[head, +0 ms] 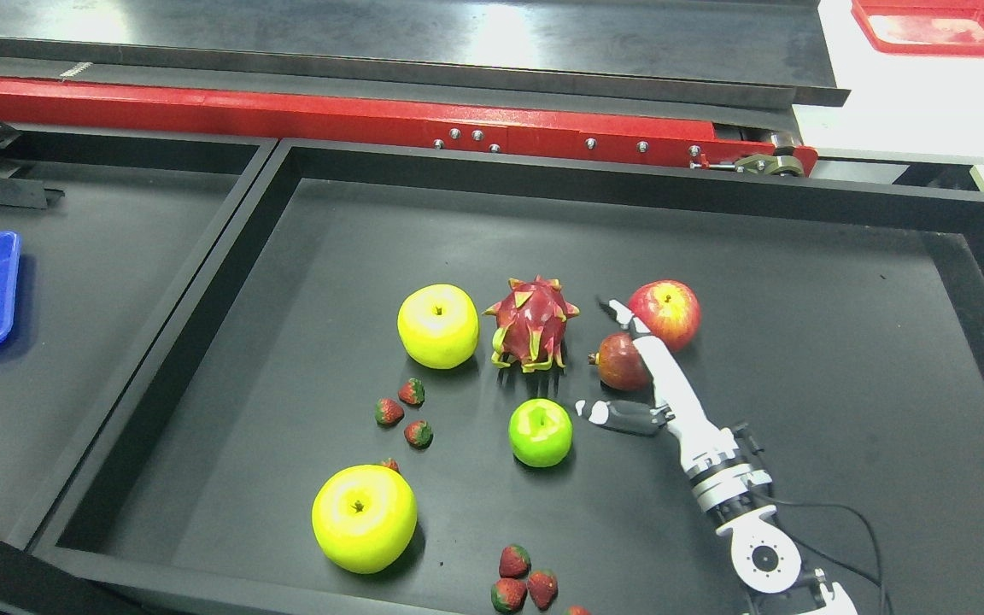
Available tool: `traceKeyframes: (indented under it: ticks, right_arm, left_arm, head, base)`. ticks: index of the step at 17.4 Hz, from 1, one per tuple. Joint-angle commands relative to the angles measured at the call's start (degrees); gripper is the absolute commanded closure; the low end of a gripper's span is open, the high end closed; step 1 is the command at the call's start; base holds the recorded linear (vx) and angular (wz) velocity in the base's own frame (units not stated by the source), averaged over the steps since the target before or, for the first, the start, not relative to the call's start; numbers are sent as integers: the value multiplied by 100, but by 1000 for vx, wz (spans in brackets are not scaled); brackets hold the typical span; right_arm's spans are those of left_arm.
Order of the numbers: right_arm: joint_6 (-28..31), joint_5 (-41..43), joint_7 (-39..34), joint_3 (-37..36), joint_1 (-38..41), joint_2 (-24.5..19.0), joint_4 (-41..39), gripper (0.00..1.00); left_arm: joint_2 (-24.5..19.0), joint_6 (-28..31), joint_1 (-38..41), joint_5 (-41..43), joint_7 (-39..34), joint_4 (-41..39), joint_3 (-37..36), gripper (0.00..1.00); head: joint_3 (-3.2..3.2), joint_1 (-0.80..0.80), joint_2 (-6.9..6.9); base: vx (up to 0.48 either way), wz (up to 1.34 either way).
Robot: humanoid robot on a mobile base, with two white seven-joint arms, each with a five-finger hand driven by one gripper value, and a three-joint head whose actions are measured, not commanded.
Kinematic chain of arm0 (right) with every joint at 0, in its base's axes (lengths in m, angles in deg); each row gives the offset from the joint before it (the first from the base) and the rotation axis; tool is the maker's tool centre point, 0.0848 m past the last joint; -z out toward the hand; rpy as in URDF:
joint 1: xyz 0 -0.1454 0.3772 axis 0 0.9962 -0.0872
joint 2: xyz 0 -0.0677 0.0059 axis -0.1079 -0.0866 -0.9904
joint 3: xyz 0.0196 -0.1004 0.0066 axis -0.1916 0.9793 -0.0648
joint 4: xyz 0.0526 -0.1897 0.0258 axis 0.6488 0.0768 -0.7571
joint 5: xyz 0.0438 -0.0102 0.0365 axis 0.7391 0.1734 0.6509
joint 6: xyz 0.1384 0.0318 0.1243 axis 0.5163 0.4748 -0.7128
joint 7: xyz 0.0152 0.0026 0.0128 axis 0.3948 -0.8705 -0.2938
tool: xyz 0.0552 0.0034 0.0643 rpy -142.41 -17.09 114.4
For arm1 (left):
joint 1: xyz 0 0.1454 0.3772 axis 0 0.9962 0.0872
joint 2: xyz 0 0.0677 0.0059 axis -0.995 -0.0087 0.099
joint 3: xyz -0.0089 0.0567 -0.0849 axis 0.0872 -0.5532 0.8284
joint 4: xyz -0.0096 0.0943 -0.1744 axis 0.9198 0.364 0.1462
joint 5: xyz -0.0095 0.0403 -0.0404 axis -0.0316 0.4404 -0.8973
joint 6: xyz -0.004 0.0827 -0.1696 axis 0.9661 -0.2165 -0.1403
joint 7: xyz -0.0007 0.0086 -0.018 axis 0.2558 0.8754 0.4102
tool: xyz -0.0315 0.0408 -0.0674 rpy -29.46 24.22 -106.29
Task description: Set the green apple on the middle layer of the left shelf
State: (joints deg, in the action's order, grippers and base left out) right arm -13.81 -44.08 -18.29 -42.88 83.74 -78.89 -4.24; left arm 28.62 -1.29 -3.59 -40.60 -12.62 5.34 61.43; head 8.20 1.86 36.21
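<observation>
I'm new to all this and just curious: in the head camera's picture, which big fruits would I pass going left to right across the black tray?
Near yellow apple → far yellow apple → dragon fruit → pomegranate → red apple. The green apple overlaps the dragon fruit's span, so I left it out.

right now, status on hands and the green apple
Right hand open, beside green apple, not touching. Left hand out of view. Apple in black tray; pomegranate behind hand.
</observation>
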Motion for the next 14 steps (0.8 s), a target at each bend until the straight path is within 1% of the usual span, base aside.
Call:
traceKeyframes:
  ticks: [1, 5, 8, 14]
  right_arm:
    - [-7, 1188, 212, -620, 462, 100, 20, 0]
    - [-16, 1700, 194, -532, 666, 100, 20, 0]
    - [19, 1727, 221, -269, 666, 100, 20, 0]
    - [19, 1727, 229, -207, 657, 100, 20, 0]
  left_arm:
    - [-100, 42, 0, 0, 0, -2, 0, 0]
    - [-100, 33, 0, 0, -9, -2, 0, 0]
    - [-100, 33, 0, 0, 0, -2, 0, 0]
    - [-100, 42, 0, 0, 0, -2, 0, 0]
  head:
    - [0, 0, 0]
    - [0, 0, 0]
    - [0, 0, 0]
    - [0, 0, 0]
  base:
    - [0, 0]
    - [2, -3]
    - [2, -4]
    - [-7, 0]
